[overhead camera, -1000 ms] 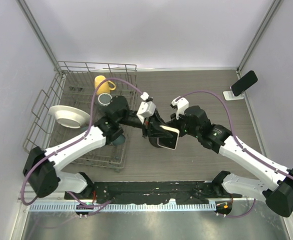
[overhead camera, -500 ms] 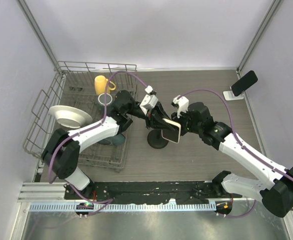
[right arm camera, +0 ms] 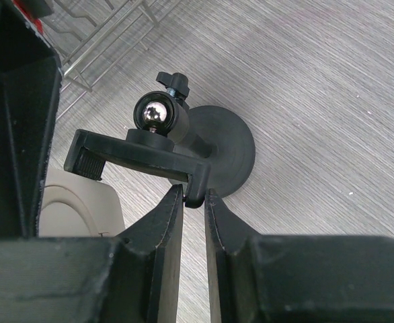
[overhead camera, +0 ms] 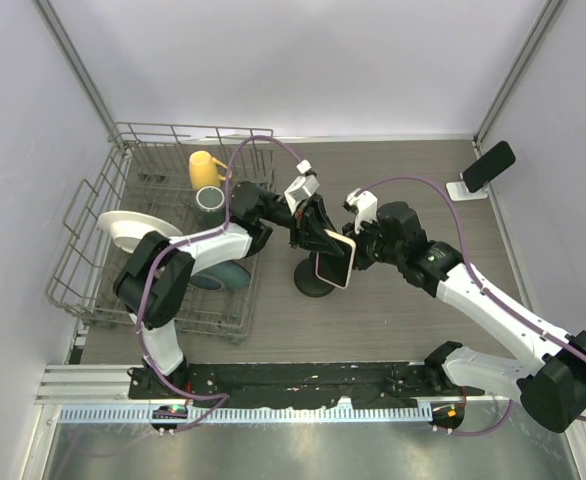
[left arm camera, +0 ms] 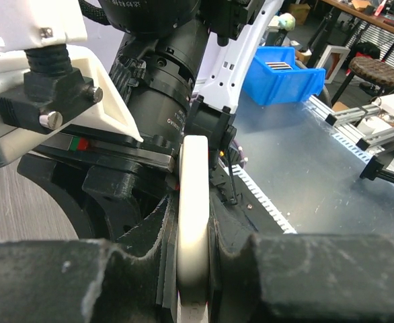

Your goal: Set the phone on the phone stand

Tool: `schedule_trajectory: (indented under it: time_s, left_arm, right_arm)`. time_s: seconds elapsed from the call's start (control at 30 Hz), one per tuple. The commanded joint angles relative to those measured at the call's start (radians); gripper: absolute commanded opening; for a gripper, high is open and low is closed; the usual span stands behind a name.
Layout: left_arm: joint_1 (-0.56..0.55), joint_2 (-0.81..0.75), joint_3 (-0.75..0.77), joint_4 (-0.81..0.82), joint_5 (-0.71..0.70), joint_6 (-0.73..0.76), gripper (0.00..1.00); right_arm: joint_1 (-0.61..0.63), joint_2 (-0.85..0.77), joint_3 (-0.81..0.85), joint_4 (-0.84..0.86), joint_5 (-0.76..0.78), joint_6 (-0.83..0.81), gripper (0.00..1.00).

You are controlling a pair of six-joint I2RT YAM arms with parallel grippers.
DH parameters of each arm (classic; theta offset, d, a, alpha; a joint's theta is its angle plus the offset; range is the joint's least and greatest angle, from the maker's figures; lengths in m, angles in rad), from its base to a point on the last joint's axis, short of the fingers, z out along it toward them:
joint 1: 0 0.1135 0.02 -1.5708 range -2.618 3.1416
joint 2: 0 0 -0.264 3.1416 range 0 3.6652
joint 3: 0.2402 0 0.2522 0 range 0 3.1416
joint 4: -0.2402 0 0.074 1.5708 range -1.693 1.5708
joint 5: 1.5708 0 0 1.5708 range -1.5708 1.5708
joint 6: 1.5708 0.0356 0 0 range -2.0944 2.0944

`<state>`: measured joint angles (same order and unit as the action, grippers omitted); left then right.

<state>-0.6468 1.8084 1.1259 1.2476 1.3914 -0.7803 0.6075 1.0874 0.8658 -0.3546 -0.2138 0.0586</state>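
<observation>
A cream-cased phone (overhead camera: 333, 262) hangs on edge above the table's middle, with my left gripper (overhead camera: 313, 240) shut on it. In the left wrist view its rim (left arm camera: 193, 215) runs between the fingers of that gripper (left arm camera: 193, 269). Just below it stands a black clamp holder (overhead camera: 313, 282) on a round base. My right gripper (right arm camera: 193, 195) is shut on the hooked end of the holder's clamp arm (right arm camera: 143, 156); the phone (right arm camera: 76, 212) shows to its left. The white phone stand (overhead camera: 470, 188) sits at the back right with a dark slab (overhead camera: 489, 164) leaning on it.
A wire dish rack (overhead camera: 93, 195) fills the left side, holding a yellow mug (overhead camera: 205, 167), a grey cup (overhead camera: 211, 199) and a white dish (overhead camera: 133, 232). Grey walls enclose the table. The arms' bases sit along the near rail (overhead camera: 303, 385).
My left arm's elbow has swung back over the rack and the wrist has turned. The phone has shifted slightly toward the back and tilted. My right gripper has stayed on the clamp.
</observation>
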Motion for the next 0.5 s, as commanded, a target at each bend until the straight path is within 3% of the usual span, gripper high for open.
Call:
schedule_trajectory:
  time_s: [0.0, 0.2, 0.47]
  left_arm:
    - [0.013, -0.001, 0.035, 0.300, -0.040, 0.009, 0.00]
    - [0.012, -0.020, -0.011, 0.300, -0.110, 0.117, 0.00]
    - [0.013, -0.014, -0.026, 0.300, -0.103, 0.147, 0.00]
  right_arm:
    - [0.000, 0.014, 0.029, 0.006, -0.052, -0.002, 0.01]
    - [0.000, 0.025, 0.035, -0.006, -0.070, -0.002, 0.01]
    - [-0.003, 0.032, 0.059, -0.035, -0.150, -0.028, 0.00]
